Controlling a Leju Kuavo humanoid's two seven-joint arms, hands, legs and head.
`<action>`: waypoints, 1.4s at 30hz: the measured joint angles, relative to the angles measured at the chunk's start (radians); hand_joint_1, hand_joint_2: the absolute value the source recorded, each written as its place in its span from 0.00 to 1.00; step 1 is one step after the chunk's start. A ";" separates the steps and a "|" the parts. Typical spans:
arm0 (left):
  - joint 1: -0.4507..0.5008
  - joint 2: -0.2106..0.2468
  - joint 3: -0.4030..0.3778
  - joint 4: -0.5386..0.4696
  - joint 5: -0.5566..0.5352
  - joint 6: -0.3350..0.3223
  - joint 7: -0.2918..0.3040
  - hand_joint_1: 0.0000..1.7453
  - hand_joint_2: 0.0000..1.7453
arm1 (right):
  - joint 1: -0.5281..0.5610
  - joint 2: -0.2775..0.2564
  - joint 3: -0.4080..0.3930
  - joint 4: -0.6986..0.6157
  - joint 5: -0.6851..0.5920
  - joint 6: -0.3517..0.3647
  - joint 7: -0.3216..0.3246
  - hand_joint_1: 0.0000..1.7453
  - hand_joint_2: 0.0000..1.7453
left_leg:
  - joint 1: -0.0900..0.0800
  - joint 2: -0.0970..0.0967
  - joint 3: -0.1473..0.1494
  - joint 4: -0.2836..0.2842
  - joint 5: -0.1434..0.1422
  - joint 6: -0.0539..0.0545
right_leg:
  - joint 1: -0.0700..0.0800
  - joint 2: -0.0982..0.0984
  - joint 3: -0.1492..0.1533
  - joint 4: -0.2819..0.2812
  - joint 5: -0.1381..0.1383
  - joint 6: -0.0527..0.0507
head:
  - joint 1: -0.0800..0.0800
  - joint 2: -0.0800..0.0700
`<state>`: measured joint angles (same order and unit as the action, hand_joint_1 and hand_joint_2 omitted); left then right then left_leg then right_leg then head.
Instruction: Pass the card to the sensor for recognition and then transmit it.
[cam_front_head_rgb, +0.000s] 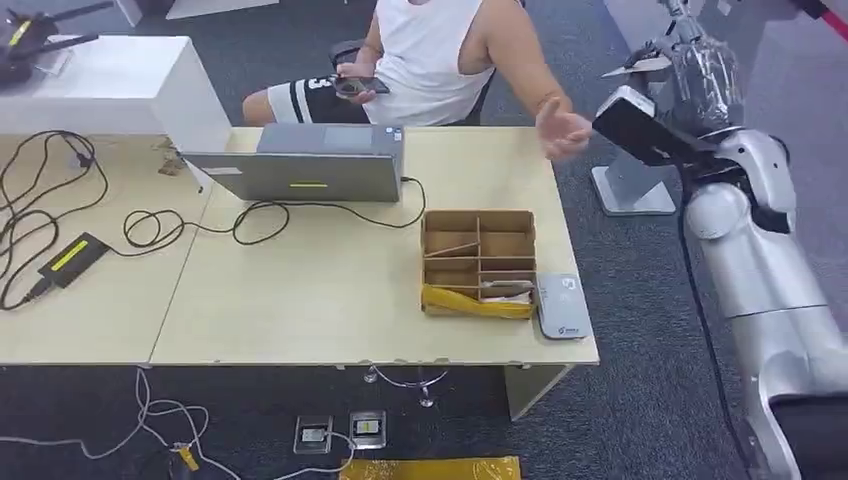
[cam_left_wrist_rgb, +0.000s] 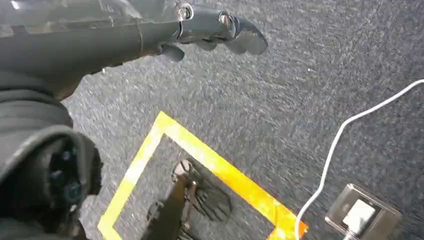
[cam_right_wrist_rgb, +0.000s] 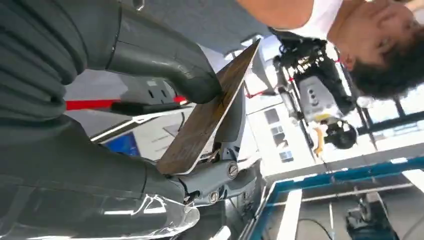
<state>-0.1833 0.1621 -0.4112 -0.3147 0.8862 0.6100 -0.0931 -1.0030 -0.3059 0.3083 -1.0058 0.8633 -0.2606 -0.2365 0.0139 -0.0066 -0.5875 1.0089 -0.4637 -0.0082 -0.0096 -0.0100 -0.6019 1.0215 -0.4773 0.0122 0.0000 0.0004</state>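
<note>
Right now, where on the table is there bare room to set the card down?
The widest bare patch lies between the laptop and the table's near edge, left of the box. The left end is crowded with cables. The sensor fills the near right corner; the far right corner is bare.

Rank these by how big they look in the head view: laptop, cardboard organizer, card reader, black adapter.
Largest to smallest:
1. Laptop
2. Cardboard organizer
3. Card reader and black adapter look about alike, so I won't rank them.
</note>
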 joint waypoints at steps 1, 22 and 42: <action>-0.004 0.002 -0.005 0.001 -0.005 0.000 0.004 0.00 0.00 | -0.037 0.019 0.017 0.048 0.009 -0.004 -0.007 1.00 1.00 | 0.000 0.000 -0.001 0.000 0.000 0.000 | 0.000 0.000 -0.002 0.000 0.000 0.000 | 0.000 0.000; -0.091 0.014 -0.093 0.008 -0.058 -0.005 0.073 0.00 0.00 | -0.310 0.198 0.160 0.517 0.098 0.040 0.073 1.00 1.00 | 0.001 -0.002 -0.001 0.000 0.001 0.000 | 0.001 0.000 -0.001 0.000 0.000 0.000 | 0.001 0.000; -0.087 0.086 -0.092 0.021 -0.010 -0.002 0.019 0.00 0.00 | -0.274 0.218 0.194 0.600 0.056 0.020 0.049 0.00 1.00 | 0.001 -0.001 0.000 0.000 0.001 0.000 | 0.001 0.001 -0.002 0.000 0.000 0.000 | 0.001 0.000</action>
<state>-0.2702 0.2480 -0.5032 -0.2934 0.8763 0.6085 -0.0744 -1.2771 -0.0881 0.5028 -0.4055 0.9197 -0.2407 -0.1873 0.0150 -0.0078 -0.5880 1.0093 -0.4622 -0.0084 -0.0082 -0.0090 -0.6034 1.0214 -0.4772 0.0122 0.0008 0.0004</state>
